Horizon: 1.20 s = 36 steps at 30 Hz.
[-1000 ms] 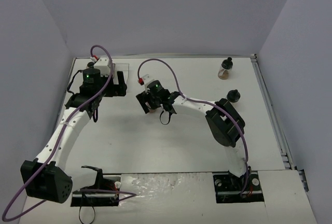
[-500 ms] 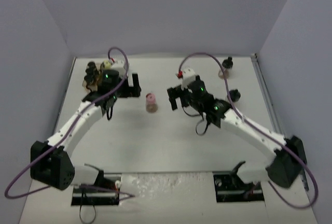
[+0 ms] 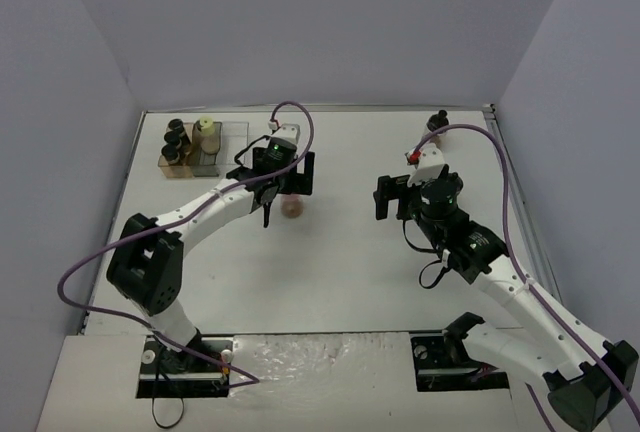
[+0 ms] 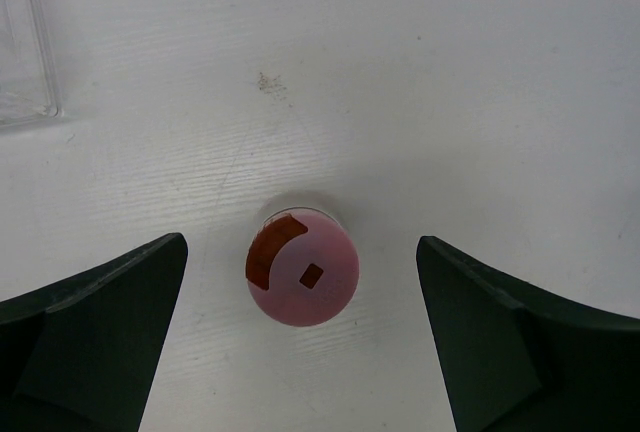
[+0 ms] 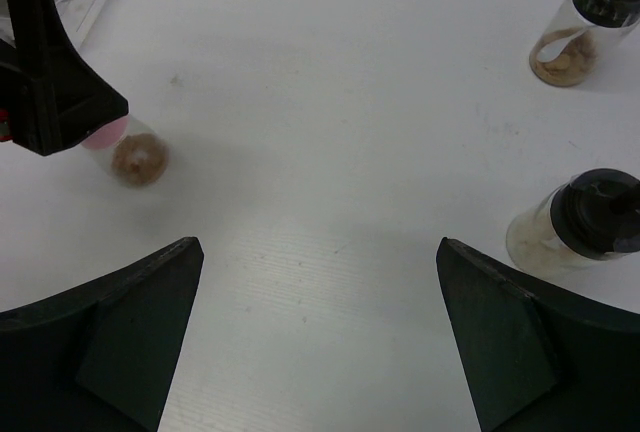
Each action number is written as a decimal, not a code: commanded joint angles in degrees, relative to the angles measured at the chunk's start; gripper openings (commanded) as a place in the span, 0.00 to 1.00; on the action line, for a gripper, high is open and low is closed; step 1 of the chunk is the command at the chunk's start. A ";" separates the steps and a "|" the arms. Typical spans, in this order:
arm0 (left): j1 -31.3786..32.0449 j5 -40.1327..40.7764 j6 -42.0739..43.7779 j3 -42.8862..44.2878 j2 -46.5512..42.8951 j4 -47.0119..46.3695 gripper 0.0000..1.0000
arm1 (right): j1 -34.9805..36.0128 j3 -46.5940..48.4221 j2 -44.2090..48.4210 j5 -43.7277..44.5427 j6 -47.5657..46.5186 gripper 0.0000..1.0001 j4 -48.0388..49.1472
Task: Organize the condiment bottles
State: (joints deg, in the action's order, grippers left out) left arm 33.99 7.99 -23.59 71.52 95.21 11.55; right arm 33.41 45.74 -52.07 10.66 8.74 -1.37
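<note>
Item 1. Left pincer [image 4: 300,249]: fingers wide apart, nothing in them. It hangs straight over the pink-capped bottle [image 4: 300,278], one finger on either side and neither touching it.

Item 2. Pink-capped bottle: appears to stand upright on the white tabletop [image 3: 340,272], about mid-table and right of the tray [image 3: 235,155]. Brownish contents show in the right wrist view. The cap carries a dark red arc and a small dark square, but no words or brand can be read.

Item 3. Tray: far left corner. It holds the dark black-capped bottles [image 3: 176,140], apparently three, and the yellow-capped bottle [image 3: 207,131]. The clear section nearest the left pincer looks unoccupied.

Item 4. Right pincer [image 5: 315,252]: fingers spread, holding nothing, over bare tabletop on the right half.

Item 5. Two clear knob-capped bottles, one far [image 5: 572,32] and one nearer [image 5: 578,224]: both upright beyond the right pincer and well apart from the tray. No labels are legible.

Step in hand, as I judge it: picking up the pink-capped bottle, not yet gripped. The next move calls for a straight descent, with the bottle kept centred so neither finger tips it. The fingers then need to close firmly below the cap before a carry to a free tray section. Three bottles remain outside the tray, so roughly half the job is done.
</note>
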 commanded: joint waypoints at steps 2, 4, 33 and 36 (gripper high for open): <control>0.81 6.03 -4.84 4.56 3.37 2.67 0.88 | -0.30 -0.47 1.32 1.49 -0.03 1.00 1.81; 0.81 6.24 -5.70 4.72 4.13 3.04 0.83 | -0.36 -0.69 1.44 1.51 -0.26 1.00 1.81; -27.76 2.63 5.25 22.57 2.20 10.87 0.29 | -0.36 -1.13 2.67 1.77 -1.27 1.00 1.90; -29.70 1.28 6.07 25.05 4.87 10.13 0.29 | -0.35 -1.18 2.94 2.00 -1.29 1.00 1.90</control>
State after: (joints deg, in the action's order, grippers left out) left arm 5.09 12.13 -20.21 92.14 98.00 23.47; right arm 33.34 44.42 -50.34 10.77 8.27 -2.44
